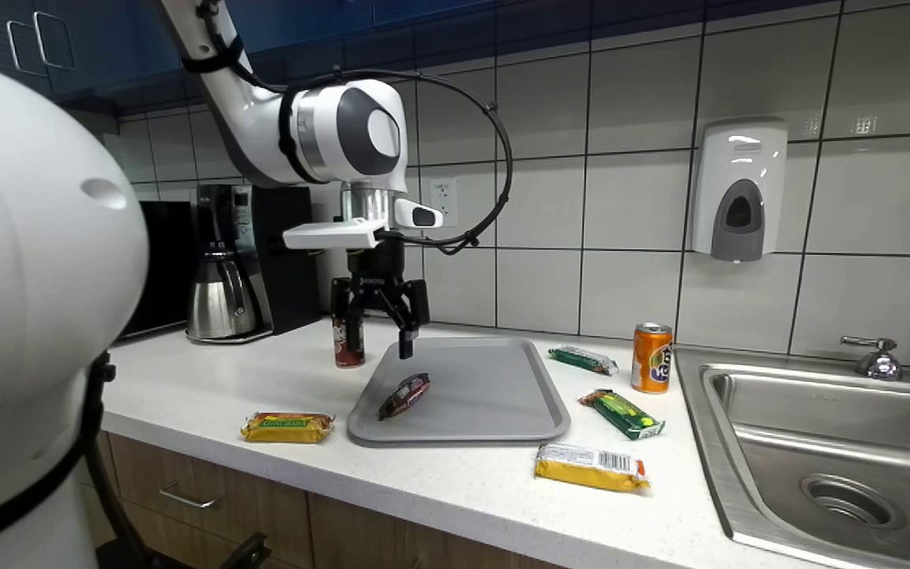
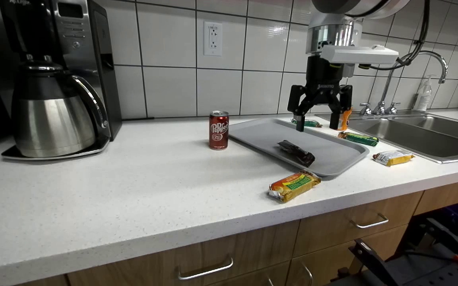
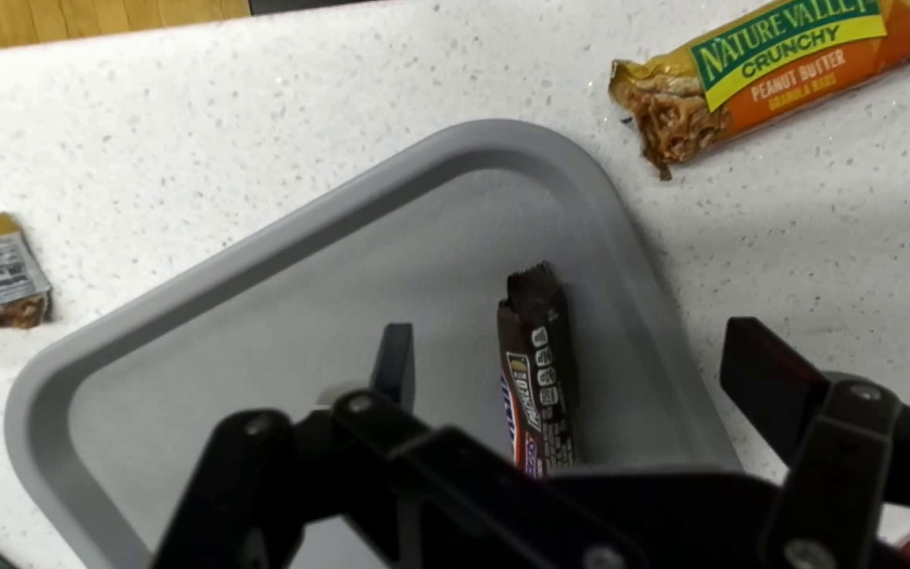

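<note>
Overhead, gripper (image 2: 317, 127) wide and empty

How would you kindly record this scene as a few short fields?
gripper: open, holding nothing, raised above the gray tray
on tray: dark-wrapped bar, near one edge
loose bars: two yellow-wrapped bars and two green-wrapped bars, on the counter
cans: red can beside the tray, orange can near the sink
appliance: coffee maker with metal carafe
</note>
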